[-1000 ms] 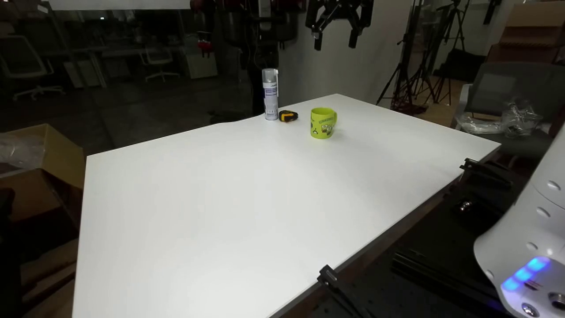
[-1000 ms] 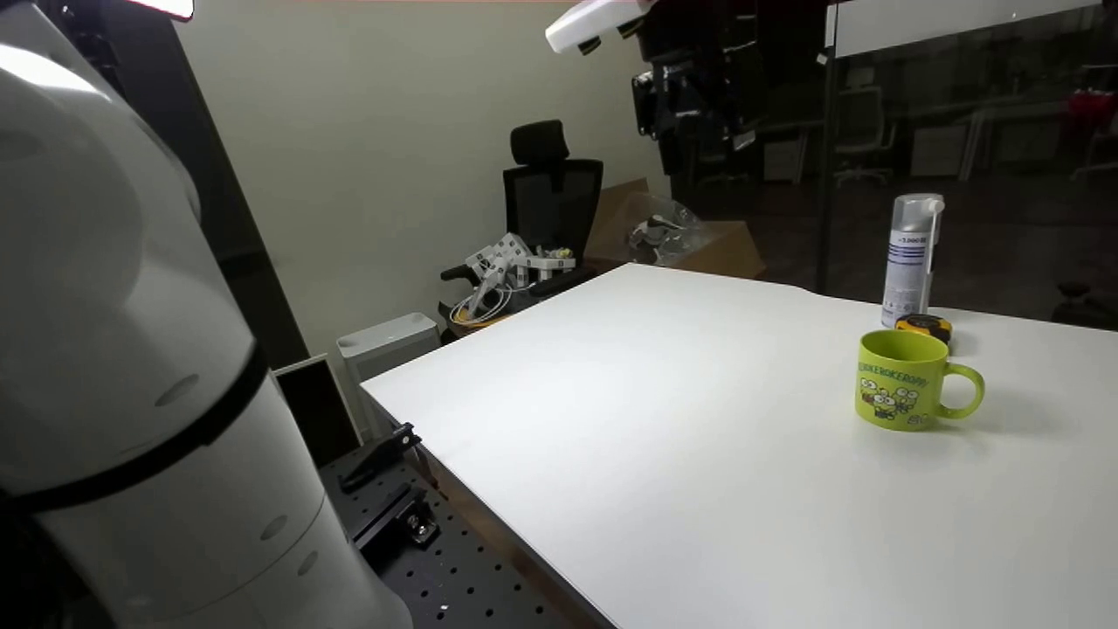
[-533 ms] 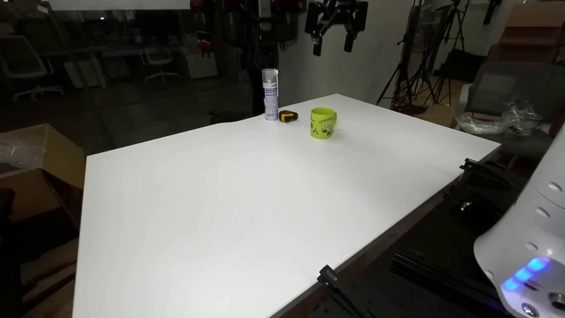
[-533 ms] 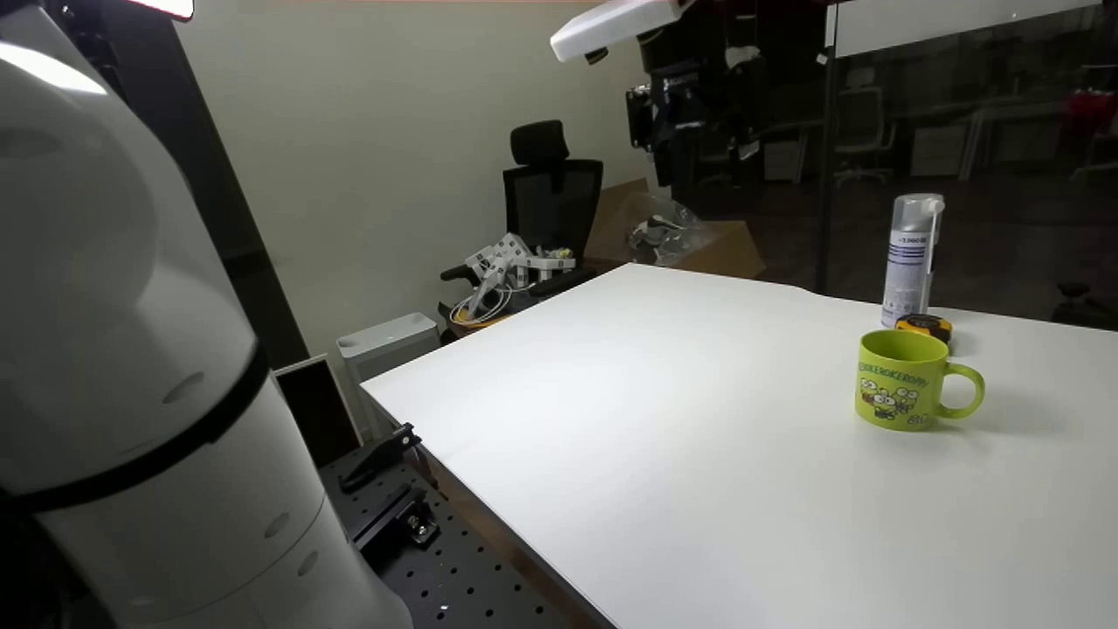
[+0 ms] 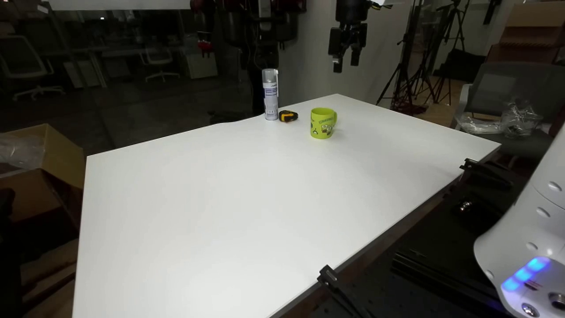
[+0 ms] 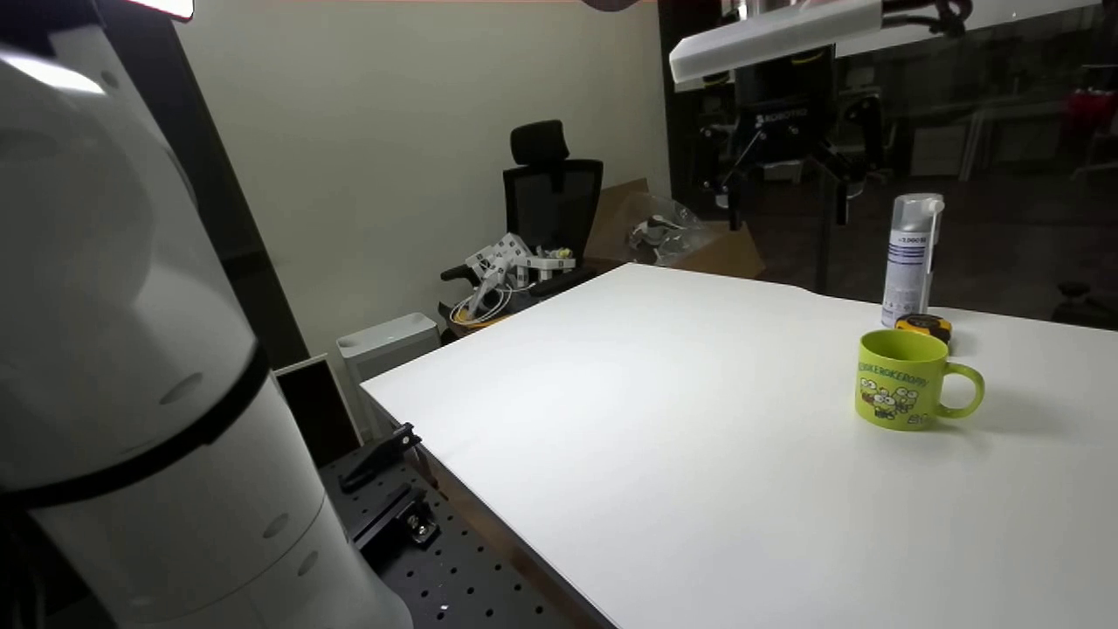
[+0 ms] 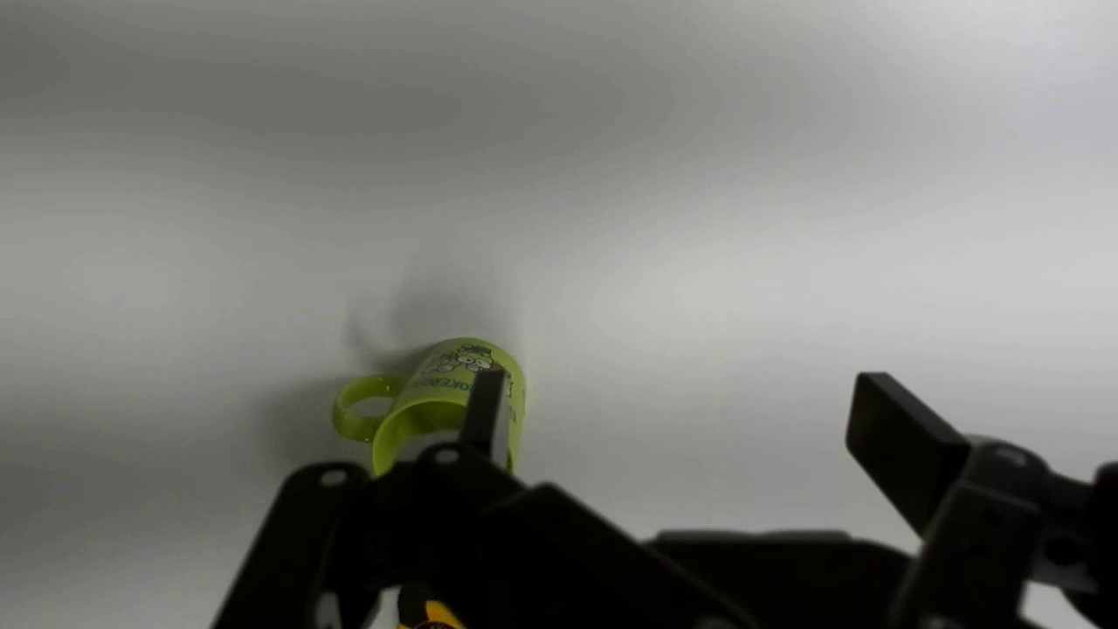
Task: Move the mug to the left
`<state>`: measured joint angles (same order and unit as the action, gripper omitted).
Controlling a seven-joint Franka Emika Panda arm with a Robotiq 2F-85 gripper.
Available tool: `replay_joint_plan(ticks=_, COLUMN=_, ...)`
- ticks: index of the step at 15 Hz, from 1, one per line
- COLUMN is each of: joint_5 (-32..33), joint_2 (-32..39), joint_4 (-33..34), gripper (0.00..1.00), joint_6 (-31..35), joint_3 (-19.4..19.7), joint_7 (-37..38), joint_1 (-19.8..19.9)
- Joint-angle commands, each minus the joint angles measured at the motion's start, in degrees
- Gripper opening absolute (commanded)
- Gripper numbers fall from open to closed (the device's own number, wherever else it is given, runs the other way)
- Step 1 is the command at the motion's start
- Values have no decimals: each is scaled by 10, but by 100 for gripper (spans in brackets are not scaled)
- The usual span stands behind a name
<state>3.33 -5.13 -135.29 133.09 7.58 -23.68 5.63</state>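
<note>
The yellow-green mug stands upright on the white table in both exterior views point(image 5: 322, 124) point(image 6: 898, 389). Its handle points right in both. In the wrist view the mug point(image 7: 458, 371) lies left of the middle, partly covered by the left finger. My gripper is open and empty, with its fingers pointing down. It hangs well above the table in both exterior views point(image 5: 346, 65) point(image 6: 788, 212). In the wrist view the gap between the fingertips point(image 7: 681, 393) lies to the right of the mug, over bare table.
A white-and-blue spray can point(image 5: 270, 98) point(image 6: 907, 266) stands at the table's far edge. A black-and-yellow tape measure point(image 5: 288, 116) point(image 6: 926, 327) lies beside it, behind the mug. The wrist view shows part of the tape measure point(image 7: 428, 613). Clamps point(image 5: 329, 276) sit at the near edge.
My gripper has come lower and turned about its upright axis. It has moved right in an exterior view, closer to the mug. The mug, can and tape measure have not moved.
</note>
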Motion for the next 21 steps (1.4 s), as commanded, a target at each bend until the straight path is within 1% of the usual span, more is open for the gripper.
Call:
replay_joint_plan(ticks=1, joint_5=0, joint_2=5, joint_4=5, gripper=100, joint_6=-2, joint_3=-1, joint_7=-1, joint_1=0)
replay_joint_plan(ticks=2, joint_5=17, joint_2=1, joint_4=-5, gripper=100, joint_6=21, joint_3=-5, joint_7=9, joint_1=-2)
replay_joint_plan(ticks=4, joint_5=36, joint_2=25, joint_4=18, gripper=100, joint_6=18, joint_3=-8, joint_7=9, joint_1=-2)
replay_joint_plan(ticks=6, joint_5=74, joint_2=70, joint_4=60, gripper=100, joint_6=26, joint_3=-7, joint_7=24, joint_1=3)
replay_joint_plan(ticks=9, joint_5=111, joint_2=169, joint_4=145, gripper=100, joint_6=29, joint_3=-1, joint_7=40, joint_1=10)
replay_joint_plan(ticks=12, joint_5=97, joint_2=271, joint_4=236, gripper=100, joint_6=5, joint_3=-3, joint_7=18, joint_1=21)
replay_joint_plan(ticks=13, joint_5=97, joint_2=194, joint_4=155, gripper=100, joint_6=29, joint_3=-7, joint_7=15, joint_1=22)
replay_joint_plan(ticks=15, joint_5=98, joint_2=254, joint_4=202, gripper=100, joint_6=27, joint_3=-9, joint_7=15, joint_1=26)
replay_joint_plan(ticks=16, joint_5=98, joint_2=270, joint_4=215, gripper=100, joint_6=27, joint_3=-9, joint_7=16, joint_1=27)
replay_joint_plan(ticks=18, joint_5=98, joint_2=278, joint_4=225, gripper=100, joint_6=23, joint_3=-10, joint_7=16, joint_1=27)
replay_joint_plan(ticks=19, joint_5=95, joint_2=280, joint_4=225, gripper=100, joint_6=38, joint_3=-12, joint_7=28, joint_1=25)
replay_joint_plan(ticks=21, joint_5=33, joint_2=299, joint_4=243, gripper=100, joint_6=51, joint_3=-35, joint_7=33, joint_1=34)
